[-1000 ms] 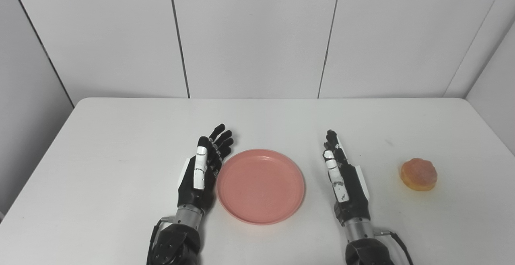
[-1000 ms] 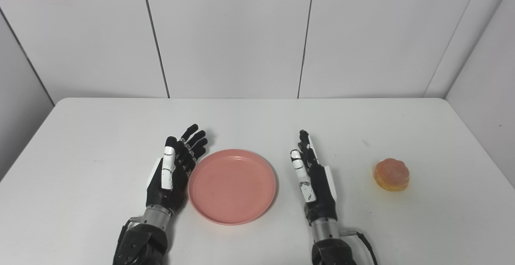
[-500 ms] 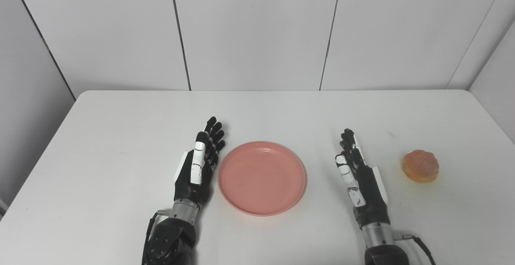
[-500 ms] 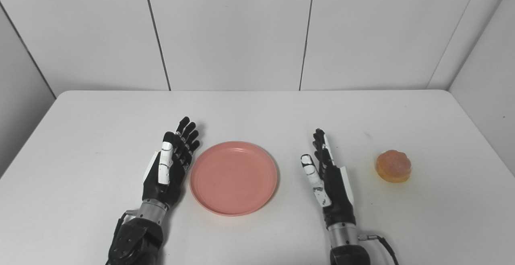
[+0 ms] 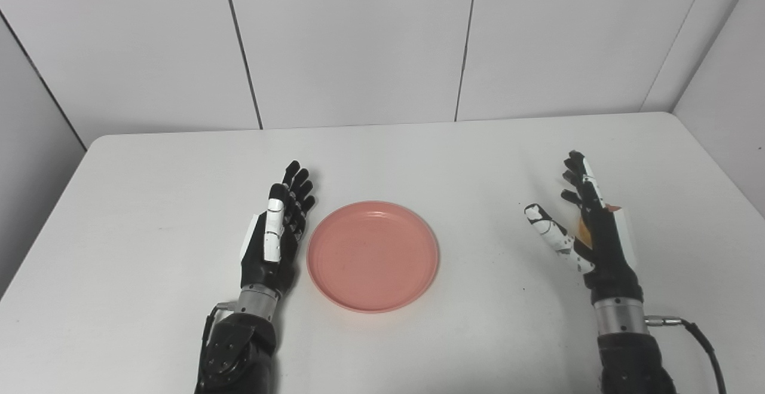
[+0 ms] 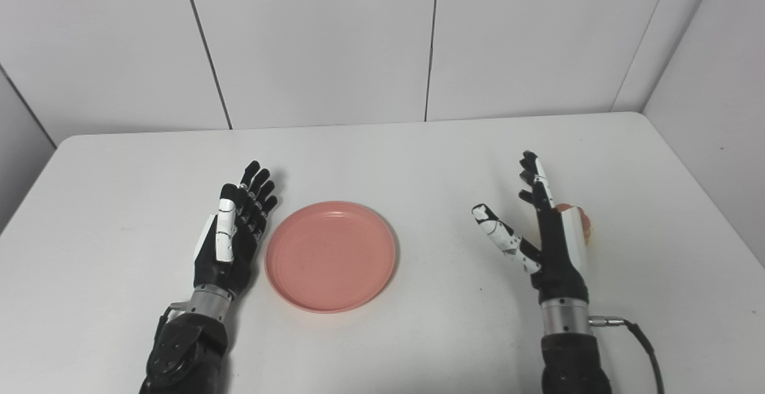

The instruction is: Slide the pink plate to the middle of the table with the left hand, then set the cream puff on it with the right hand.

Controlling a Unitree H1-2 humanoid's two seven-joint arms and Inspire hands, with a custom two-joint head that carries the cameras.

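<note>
In the left eye view, the pink plate (image 5: 373, 256) is lying flat near the middle of the worktop (image 5: 149, 202), and the left robot hand (image 5: 276, 240) is resting just beside its left rim with the fingers stretched out and holding nothing. I cannot tell if it is touching the rim. Compared with one second ago, this robot hand is keeping almost the same place next to the plate, so I judge the sliding step to be finished. The right robot hand (image 5: 588, 226) is the one that has changed: it was waiting close to the plate's right side, and now it is reaching far to the right, with the thumb spread wide from the other fingers. It is released, not grasping anything yet. The cream puff (image 5: 581, 230) is mostly hidden behind this robot hand; only a small orange piece is showing beside the palm.

In the right eye view, the same right robot hand (image 6: 547, 232) is standing in front of the cream puff (image 6: 586, 226), whose edge is appearing at the outer side of the palm. The fingers are not closing around it yet. I think the second step, taking the cream puff, is only beginning.
</note>
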